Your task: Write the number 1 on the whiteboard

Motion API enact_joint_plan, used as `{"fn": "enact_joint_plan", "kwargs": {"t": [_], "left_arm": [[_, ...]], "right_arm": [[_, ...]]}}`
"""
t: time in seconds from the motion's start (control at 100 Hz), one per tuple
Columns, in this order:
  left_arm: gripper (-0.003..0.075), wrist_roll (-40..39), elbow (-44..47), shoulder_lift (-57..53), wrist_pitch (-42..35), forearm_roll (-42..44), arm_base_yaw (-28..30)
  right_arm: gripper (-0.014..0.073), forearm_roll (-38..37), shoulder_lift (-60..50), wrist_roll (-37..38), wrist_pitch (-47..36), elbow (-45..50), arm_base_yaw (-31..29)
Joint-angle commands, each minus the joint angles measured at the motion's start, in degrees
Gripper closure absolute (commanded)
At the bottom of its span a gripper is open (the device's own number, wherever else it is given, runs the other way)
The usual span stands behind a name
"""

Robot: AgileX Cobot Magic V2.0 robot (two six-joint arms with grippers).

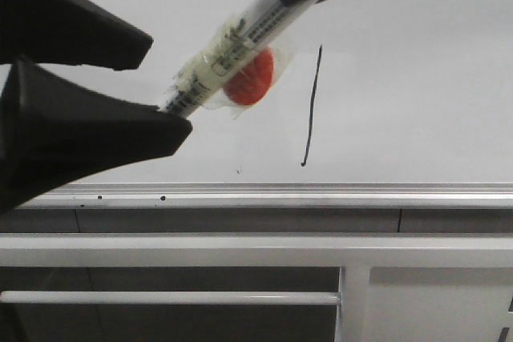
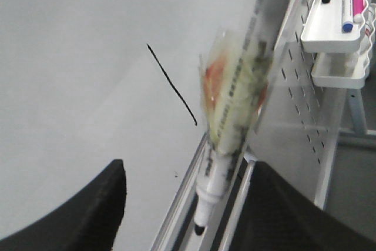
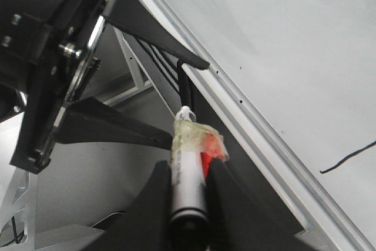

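The whiteboard (image 1: 417, 78) fills the back of the front view. On it stands the number 1 (image 1: 312, 106), a thin, slightly slanted black stroke, which also shows as the number 1 (image 2: 171, 85) and the number 1 (image 3: 348, 159). My right gripper (image 3: 189, 166) is shut on a white marker pen (image 3: 187, 183) wrapped in clear tape with an orange patch. The marker pen (image 1: 232, 46) slants down to the left, off the board. Its black tip (image 2: 200, 228) hangs over the rail between the wide-apart fingers of my open left gripper (image 2: 189, 166). Whether they touch it is unclear.
A silver rail (image 1: 321, 191) runs along the board's lower edge, with a grey metal frame (image 1: 240, 250) and its bars below. Beside the board, a perforated panel (image 2: 305, 104) carries a white tray (image 2: 329, 36) holding blue and pink markers.
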Motion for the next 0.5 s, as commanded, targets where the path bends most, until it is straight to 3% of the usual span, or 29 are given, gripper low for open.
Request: {"fn": "enact_joint_plan", "kwargs": {"t": [0.0,0.49], "left_arm": [[0.03,-0.48,-1.95,-0.46,-6.47,0.86,-1.55],[0.03,-0.48,-1.95,-0.33,-7.48,0.87,-2.02]], "right_arm": [[0.0637,0.34,0.04,-0.12,-4.42,-2.5,0.06],[0.0637,0.6,0.54,-0.12,-3.95,-3.74,1.99]]}}
